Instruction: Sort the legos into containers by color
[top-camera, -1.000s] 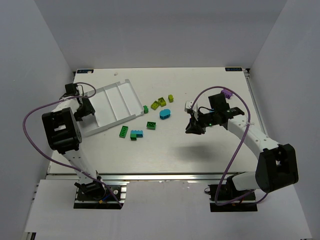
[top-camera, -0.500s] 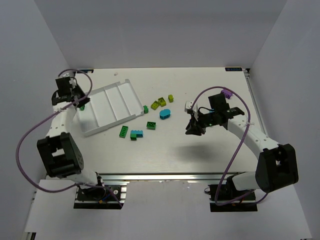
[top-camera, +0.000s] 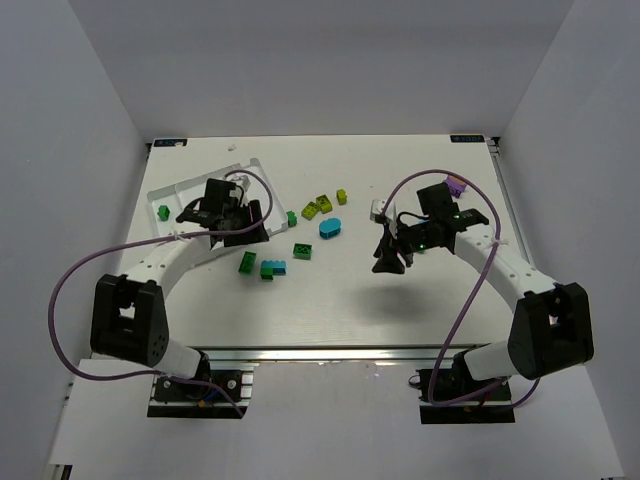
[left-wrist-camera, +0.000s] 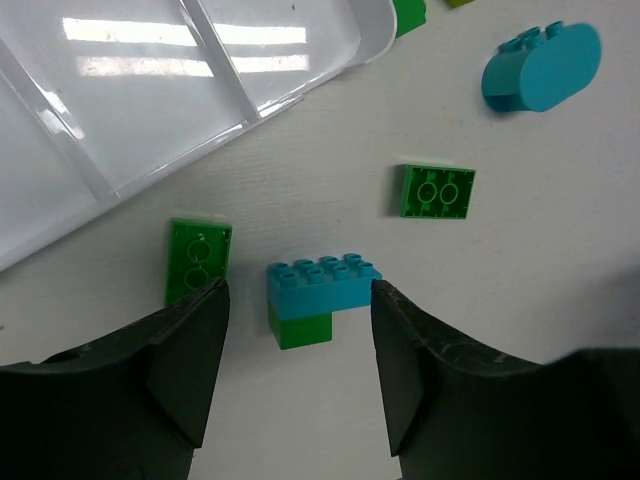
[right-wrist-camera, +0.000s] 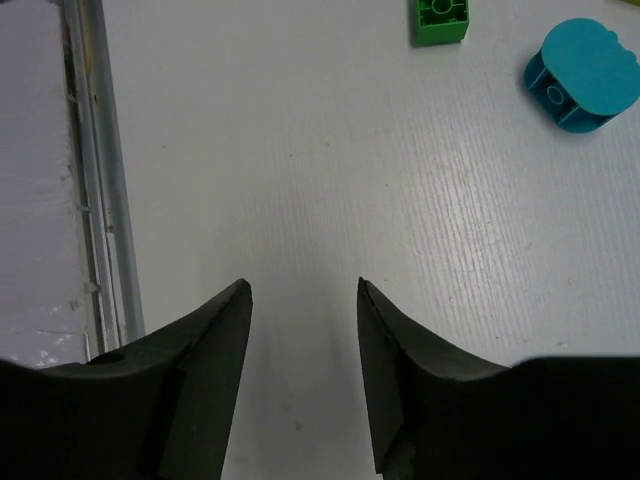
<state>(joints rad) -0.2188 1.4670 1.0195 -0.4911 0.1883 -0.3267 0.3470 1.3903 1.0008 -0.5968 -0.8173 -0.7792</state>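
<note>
My left gripper (left-wrist-camera: 297, 297) hangs open and empty, its jaws still well above a cyan brick (left-wrist-camera: 322, 286) clipped onto a green brick (left-wrist-camera: 300, 329), just off the tray (left-wrist-camera: 150, 110). If I go down and close on it, I expect both colours to lift together and land in one compartment. A flat green brick (left-wrist-camera: 198, 260) lies just beside the left finger, so a descent could shove it. The right gripper (right-wrist-camera: 303, 290) is also open and empty above bare table (right-wrist-camera: 300, 150). Other bricks lie loose right of the tray, and a lone green brick (top-camera: 162, 211) seems to sit inside it. The table is white and matte, with a metal rail (top-camera: 330, 352) along its near edge. Plain white walls (top-camera: 300, 70) close three sides.
</note>
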